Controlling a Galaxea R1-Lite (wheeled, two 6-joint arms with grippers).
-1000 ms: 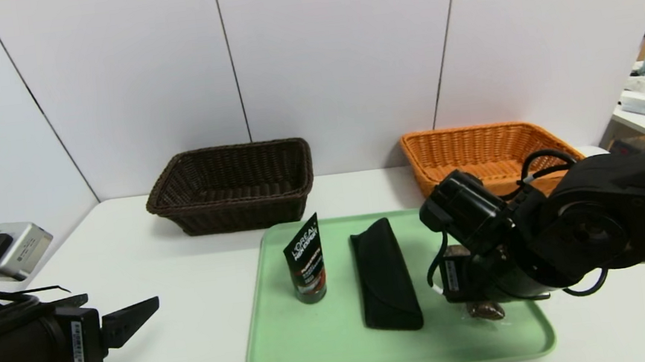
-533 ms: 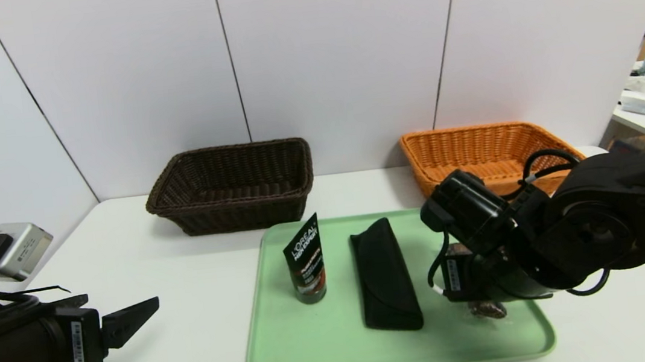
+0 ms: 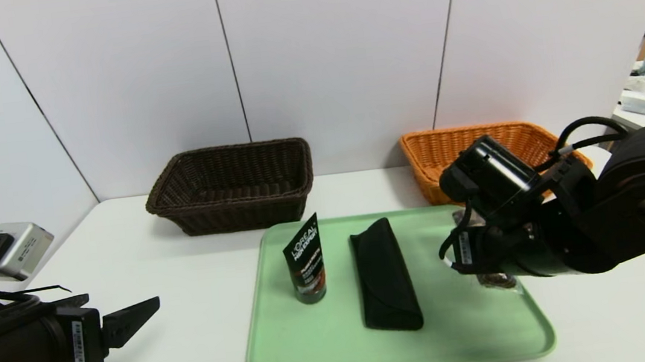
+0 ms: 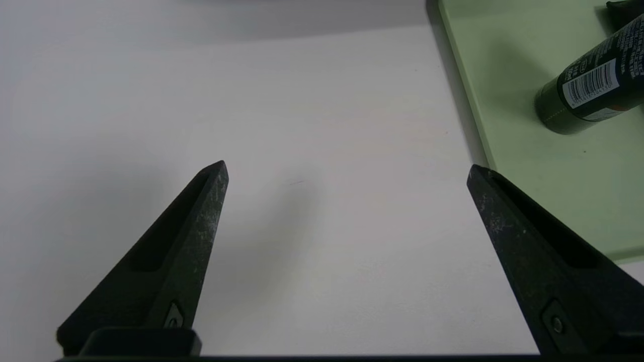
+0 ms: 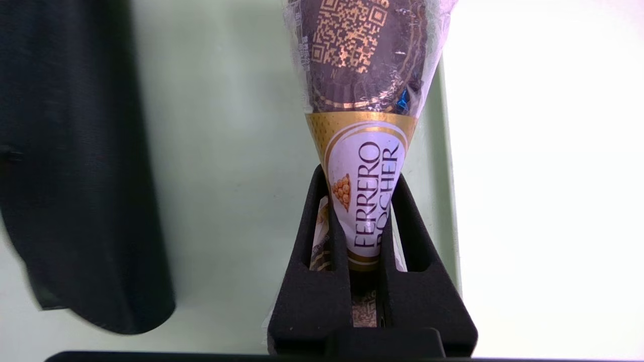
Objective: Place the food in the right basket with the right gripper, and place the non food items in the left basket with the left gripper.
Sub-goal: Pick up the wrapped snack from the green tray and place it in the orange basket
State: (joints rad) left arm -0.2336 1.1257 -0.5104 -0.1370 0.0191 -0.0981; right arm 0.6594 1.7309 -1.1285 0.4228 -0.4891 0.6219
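Gold-and-brown snack: our right gripper, a black claw with two pointed fingers, is clamped on the food, an oblong Ferrero Rocher pack in clear plastic wrapper. We hold it by its pale-label middle so one dark end juts out past the fingertips.
Snack's place: lifted clear of the pale green plastic tray, over the tray's right side, near the right basket, the orange-tan wicker one behind it.
Right arm pose: we angle the wrist forward and down, elbow out to the right, the forearm partly covering the orange basket's front rim.
Left gripper: jaws spread wide and empty, parked low over the white table just left of the tray, pointing forward and slightly down.
Non-food items: the black L'Oreal tube stands upright on the tray and the soft black folded glasses case lies beside it; both wait for our left side.
Left basket: dark brown wicker, well behind the tray's left corner; we see nothing in it.
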